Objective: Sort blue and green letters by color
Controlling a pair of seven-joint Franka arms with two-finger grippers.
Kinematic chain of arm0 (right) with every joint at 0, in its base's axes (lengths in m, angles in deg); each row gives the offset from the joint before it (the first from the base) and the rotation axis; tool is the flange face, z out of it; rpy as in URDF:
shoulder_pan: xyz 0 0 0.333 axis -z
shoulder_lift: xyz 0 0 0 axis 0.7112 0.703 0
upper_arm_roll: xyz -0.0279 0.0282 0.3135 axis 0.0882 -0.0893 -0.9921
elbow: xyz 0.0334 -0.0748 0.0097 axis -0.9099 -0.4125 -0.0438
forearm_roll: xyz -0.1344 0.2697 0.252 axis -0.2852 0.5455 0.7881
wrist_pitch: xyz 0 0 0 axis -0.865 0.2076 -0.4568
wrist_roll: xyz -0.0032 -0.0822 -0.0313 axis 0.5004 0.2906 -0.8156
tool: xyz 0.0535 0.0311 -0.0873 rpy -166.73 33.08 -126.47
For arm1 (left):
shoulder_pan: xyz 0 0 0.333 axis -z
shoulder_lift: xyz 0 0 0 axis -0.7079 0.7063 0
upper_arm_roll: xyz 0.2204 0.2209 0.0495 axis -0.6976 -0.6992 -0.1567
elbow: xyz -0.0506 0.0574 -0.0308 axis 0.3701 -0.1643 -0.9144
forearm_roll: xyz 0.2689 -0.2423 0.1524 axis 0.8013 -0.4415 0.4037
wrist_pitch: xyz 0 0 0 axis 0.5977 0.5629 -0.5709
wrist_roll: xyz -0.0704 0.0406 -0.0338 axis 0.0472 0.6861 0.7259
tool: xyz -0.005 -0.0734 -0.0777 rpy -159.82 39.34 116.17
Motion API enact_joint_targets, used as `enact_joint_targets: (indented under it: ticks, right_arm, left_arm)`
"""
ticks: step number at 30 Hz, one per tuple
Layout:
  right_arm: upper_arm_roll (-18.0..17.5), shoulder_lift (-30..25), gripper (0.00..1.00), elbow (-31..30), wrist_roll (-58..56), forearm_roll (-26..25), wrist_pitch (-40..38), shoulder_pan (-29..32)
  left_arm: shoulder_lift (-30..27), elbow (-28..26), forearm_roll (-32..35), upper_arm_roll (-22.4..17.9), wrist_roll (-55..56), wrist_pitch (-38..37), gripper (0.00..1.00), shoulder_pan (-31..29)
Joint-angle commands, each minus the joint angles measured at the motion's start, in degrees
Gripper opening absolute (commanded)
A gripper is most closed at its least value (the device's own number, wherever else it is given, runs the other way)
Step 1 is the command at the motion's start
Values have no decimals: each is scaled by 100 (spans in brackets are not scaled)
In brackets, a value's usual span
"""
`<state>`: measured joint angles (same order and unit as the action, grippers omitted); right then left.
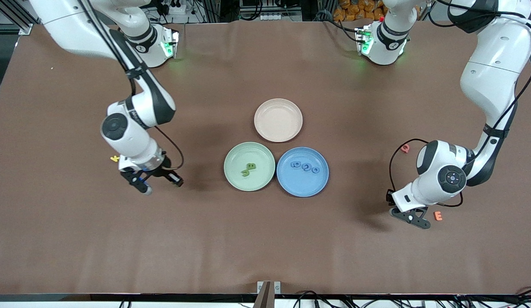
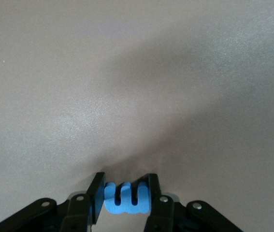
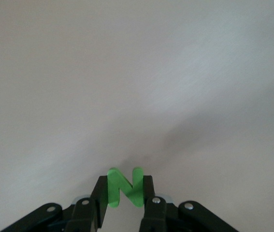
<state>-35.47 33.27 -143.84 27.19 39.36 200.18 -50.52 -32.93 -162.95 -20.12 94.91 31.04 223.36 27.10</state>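
Brown table (image 1: 265,239). Right gripper (image 3: 125,189) over bare table toward right arm's end, clamped on green N (image 3: 125,187). Green plate (image 1: 233,179) holds green letters (image 1: 248,170); blue plate (image 1: 291,186) holds blue letters (image 1: 306,167). Left gripper (image 2: 125,194) pinches blue M (image 2: 126,195) near orange E (image 1: 438,216).

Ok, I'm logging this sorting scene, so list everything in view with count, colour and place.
Green plate: one, nearest the front camera beside the blue plate.
Blue plate: one.
Pink plate: one, farther from the camera.
Green letters: two in the green plate.
Blue letters: three in the blue plate.
Green N: one, held.
Blue M: one, held.
Yellow letter: one, by the right arm.
Pink letter, orange E: by the left arm.
Left gripper: jaws shut on blue M.
Right gripper: jaws shut on green N.
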Motion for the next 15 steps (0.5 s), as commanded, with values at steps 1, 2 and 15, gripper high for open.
enact_joint_targets:
  ticks: [1,2,15]
  right_arm:
    - [36,303,0,483,645,121,-74,-430]
    - [36,355,0,544,786,104,-74,-518]
    - [63,1102,0,1555,2017,33,-205,-1380]
  left_arm:
    - [-129,-36,-64,152,337,-303,0,22]
    - [-138,-35,-64,205,469,-382,0,22]
    - [-314,-27,-20,1049,3087,-1358,0,241]
